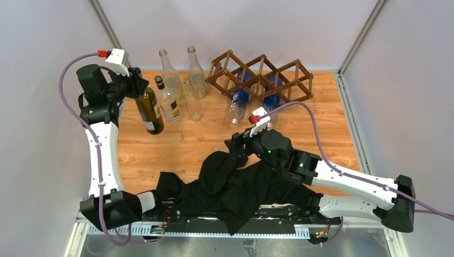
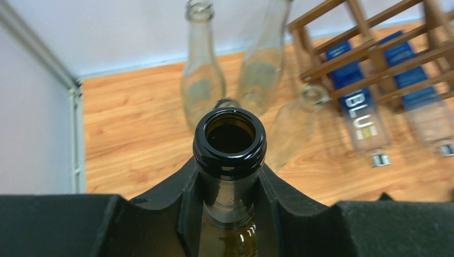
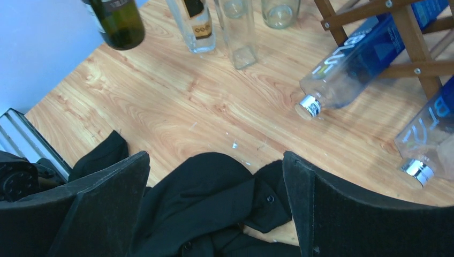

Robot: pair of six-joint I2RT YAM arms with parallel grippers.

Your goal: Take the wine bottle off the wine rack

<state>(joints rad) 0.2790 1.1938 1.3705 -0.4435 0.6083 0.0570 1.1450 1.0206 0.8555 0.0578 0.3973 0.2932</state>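
The wine bottle (image 1: 150,110) is clear of the rack (image 1: 260,75) and stands roughly upright at the far-left part of the table (image 1: 203,139), well apart from the lattice. Whether its base rests on the wood or hangs just above it cannot be told from these views. It is held by the neck, a grip that keeps the body vertical and the open mouth facing up.

The left gripper (image 1: 136,85) is closed on that neck. In the left wrist view both fingers (image 2: 187,198) press the glass just below the lip, with no visible gap. Judged from this position, the removal itself is done, and only setting down and release remain.

A group of clear bottles (image 1: 179,85) stands just beside the wine bottle on its rack side, so any lateral move calls for care. Two blue bottles (image 1: 239,99) lie in the rack's lower cells, necks pointing toward the arms.

The right gripper (image 3: 214,214) is wide open and holds nothing. It hovers over a black cloth (image 1: 235,187) heaped at the near edge.
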